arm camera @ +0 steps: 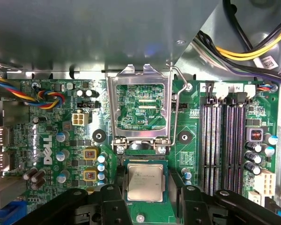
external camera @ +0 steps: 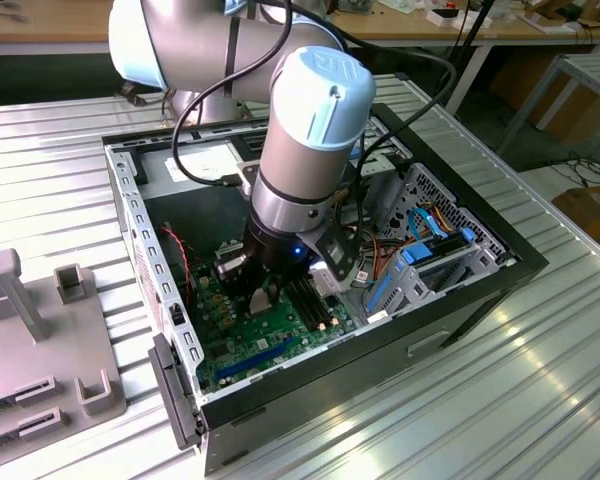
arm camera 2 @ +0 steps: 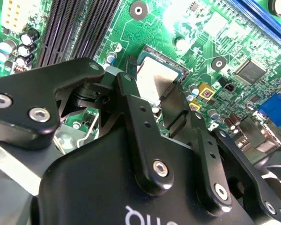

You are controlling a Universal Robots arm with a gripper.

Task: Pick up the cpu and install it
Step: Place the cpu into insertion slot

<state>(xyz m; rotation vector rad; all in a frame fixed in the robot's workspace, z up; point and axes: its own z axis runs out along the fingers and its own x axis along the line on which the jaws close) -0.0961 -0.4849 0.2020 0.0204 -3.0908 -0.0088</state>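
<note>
While the hinged silver metal load plate (arm camera: pixel 140 75) stands swung up and its thin wire lever (arm camera: pixel 176 105) lies unlatched beside it, the record for this moment is as follows.

Item: the cpu (arm camera: pixel 145 182), a small flat square chip with a plain silver-grey metal top. Location: inside the outline of the dark square socket (arm camera: pixel 145 161) on the green printed motherboard (arm camera: pixel 75 154), and square to it. In the second wrist view, its bright top (arm camera 2: pixel 154 77) sits framed by the socket's rim. The views leave it unclear whether the chip is fully seated or rides just above the contacts.

Tool: black two-finger gripper (arm camera: pixel 145 191), carried on the grey and pale-blue robot arm (external camera: pixel 310 130). Its fingers (arm camera 2: pixel 131 101) are drawn in against two opposite edges of the chip, apparently pinching it.

Setting: open black-and-grey desktop computer case (external camera: pixel 340 385) lying on a ribbed silver metal table (external camera: pixel 480 400). In the exterior view, the gripper (external camera: pixel 260 295) reaches down into the case over the board. Black memory slots (arm camera: pixel 225 136) run just beside the socket.

Status, as a judgement:
- Pick-up: done.
- Carrying to the socket: done.
- Placement: in hand, at or close to its end.
- Chip: not yet let go.
- Plate: not yet lowered.
- Lever: not yet latched.
</note>
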